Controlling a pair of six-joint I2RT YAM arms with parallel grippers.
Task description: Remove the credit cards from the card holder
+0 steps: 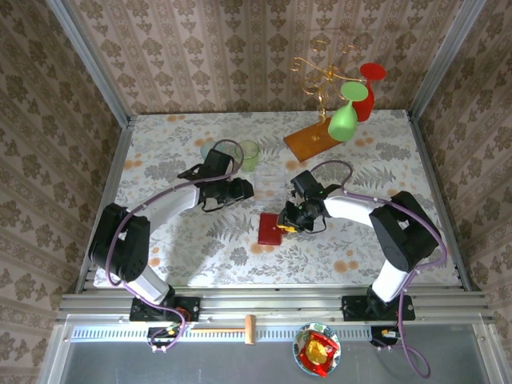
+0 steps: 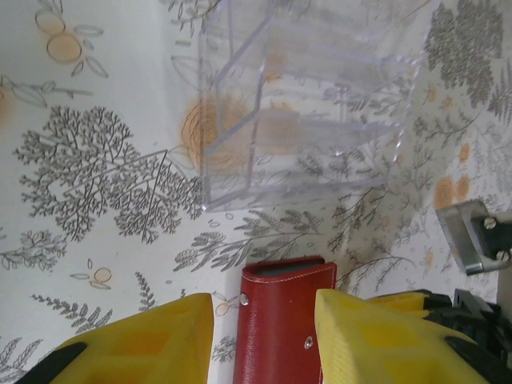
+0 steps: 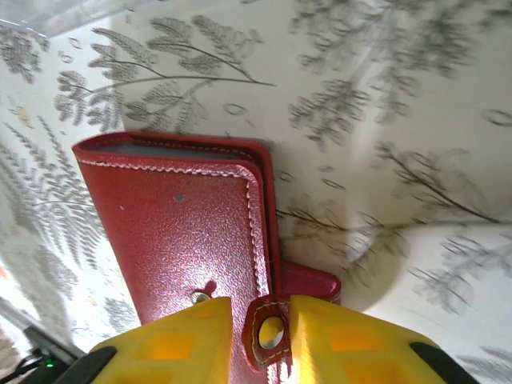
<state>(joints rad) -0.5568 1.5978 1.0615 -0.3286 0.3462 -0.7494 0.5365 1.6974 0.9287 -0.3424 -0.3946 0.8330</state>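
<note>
Right gripper (image 3: 260, 314) narrowly parted around snap tab (image 3: 272, 333); cannot tell if pinching. Left gripper (image 2: 264, 308) spread, empty, behind and left of closed red card holder (image 3: 184, 224), mid-worktop.

Desk (image 1: 160, 172) before me: covered in a pale cloth printed with grey leaves and orange blossoms. Lying flat near its centre is a small red grained card holder (image 1: 270, 229), folded. Just beyond it stands a clear plastic box (image 2: 296, 104). Farther back stand a translucent green cup (image 1: 249, 154) and an orange-brown wooden base board (image 1: 308, 142).
</note>
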